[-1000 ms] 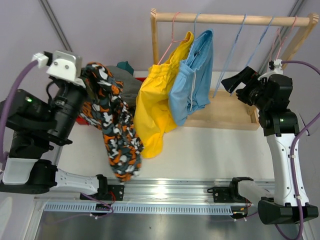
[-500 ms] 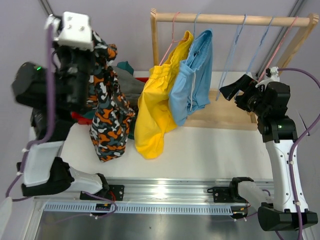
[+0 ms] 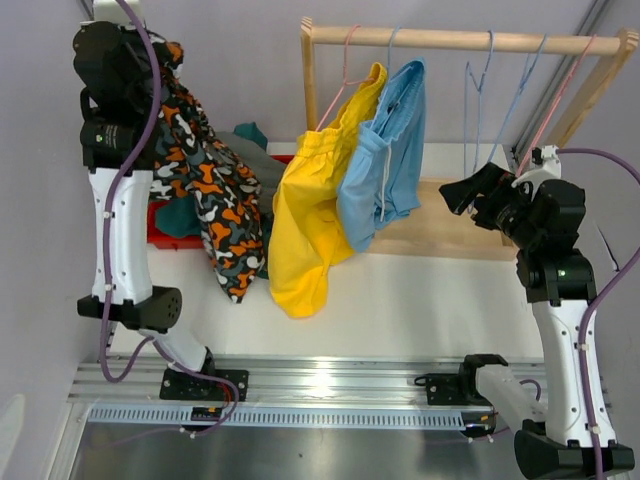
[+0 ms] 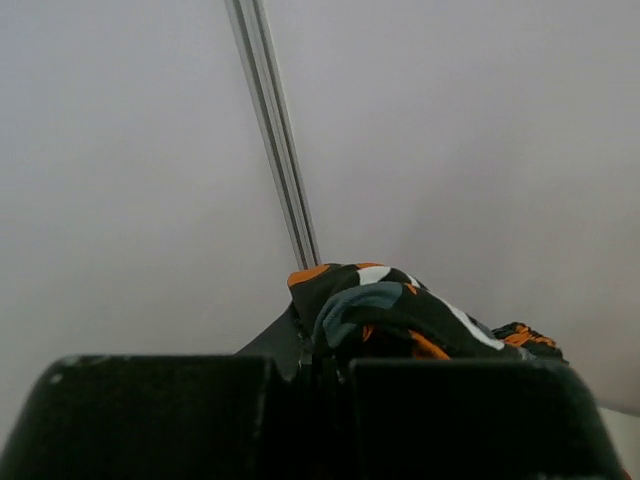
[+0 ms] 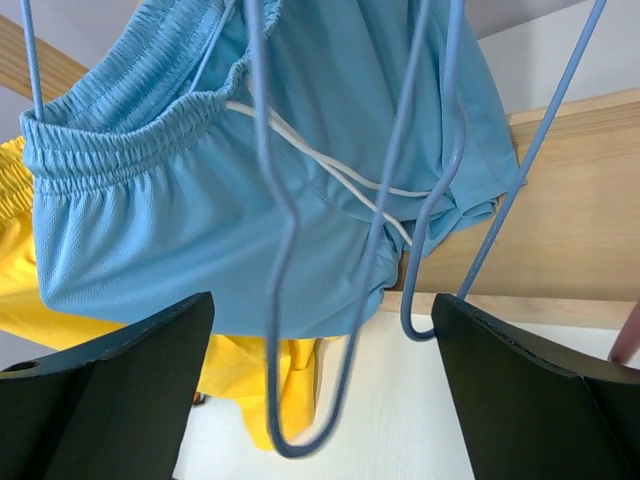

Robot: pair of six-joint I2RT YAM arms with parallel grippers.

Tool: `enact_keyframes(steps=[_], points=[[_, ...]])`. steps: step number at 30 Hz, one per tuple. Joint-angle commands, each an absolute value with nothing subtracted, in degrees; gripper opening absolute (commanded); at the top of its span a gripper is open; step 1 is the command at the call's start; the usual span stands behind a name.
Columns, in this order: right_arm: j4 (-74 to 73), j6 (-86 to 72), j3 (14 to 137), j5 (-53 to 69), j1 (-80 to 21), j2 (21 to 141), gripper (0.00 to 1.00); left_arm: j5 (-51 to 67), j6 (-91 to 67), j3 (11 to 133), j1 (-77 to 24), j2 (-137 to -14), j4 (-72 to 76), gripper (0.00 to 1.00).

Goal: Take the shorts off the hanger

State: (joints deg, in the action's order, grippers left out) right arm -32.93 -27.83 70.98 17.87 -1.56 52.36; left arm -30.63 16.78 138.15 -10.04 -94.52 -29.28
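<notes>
Far left: left gripper (image 4: 325, 375) raised high above the left end of the table (image 3: 420, 300), clenched on the camo shorts (image 3: 215, 210). Fabric bunched at the jaws in the wrist view, the rest draped down in one long fold, clear of the rack (image 3: 450, 38). Behind that drape, a red bin (image 3: 158, 238) with teal shorts (image 3: 183, 216) lying on it. In the bin, grey shorts (image 3: 262, 175) in a heap.

Middle: wooden rack standing at the back of the table. Yellow shorts (image 3: 305, 220) hung near the left end of its rail, touching the light blue shorts (image 3: 385, 160) hung just beside them on the right.

Further right along the rail: three bare hangers (image 5: 262, 120), two blue and one pink.

Far right: right gripper (image 5: 320, 400) released, jaws spread wide, nothing grasped. Aimed left toward the light blue shorts, with the wire of a bare blue hanger dangling in front, between the fingers (image 5: 110, 370) in the wrist view. Contact with that wire not clear.
</notes>
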Motion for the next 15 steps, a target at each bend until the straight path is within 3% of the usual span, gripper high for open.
enact_keyframes(steps=[1, 7, 10, 11, 12, 13, 14, 15], points=[[-37.09, -26.46, 68.47, 20.83, -1.58, 49.84, 0.99, -20.93, 4.93, 139.75, -4.67, -96.15, -30.85, 0.0], [-27.87, -29.18, 67.58, 28.55, -1.84, 47.81, 0.99, -14.24, 1.23, 132.56, -3.16, -99.05, -33.92, 0.0], [-22.69, -30.58, 70.04, 32.86, -2.72, 48.25, 0.99, -13.89, 0.01, 119.12, -3.16, -96.43, -30.35, 0.0], [-20.41, -30.93, 70.83, 34.0, -3.33, 48.77, 0.99, -13.45, -1.65, 113.26, -3.16, -94.33, -29.19, 0.05], [-19.43, -31.2, 71.54, 34.01, -3.95, 49.21, 0.99, -13.1, -1.93, 107.63, -3.16, -93.44, -28.14, 0.17], [-18.81, -31.29, 73.63, 33.06, -5.87, 49.83, 0.99, -12.75, -2.37, 105.23, -3.16, -92.64, -26.47, 0.66], [-18.55, -30.85, 74.87, 32.0, -7.19, 50.62, 0.99, -12.74, -3.24, 101.46, -3.16, -92.11, -26.11, 0.99], [-18.72, -30.41, 76.36, 30.95, -8.51, 52.71, 0.99, -13.35, -3.86, 99.77, -3.16, -91.76, -26.54, 0.99]])
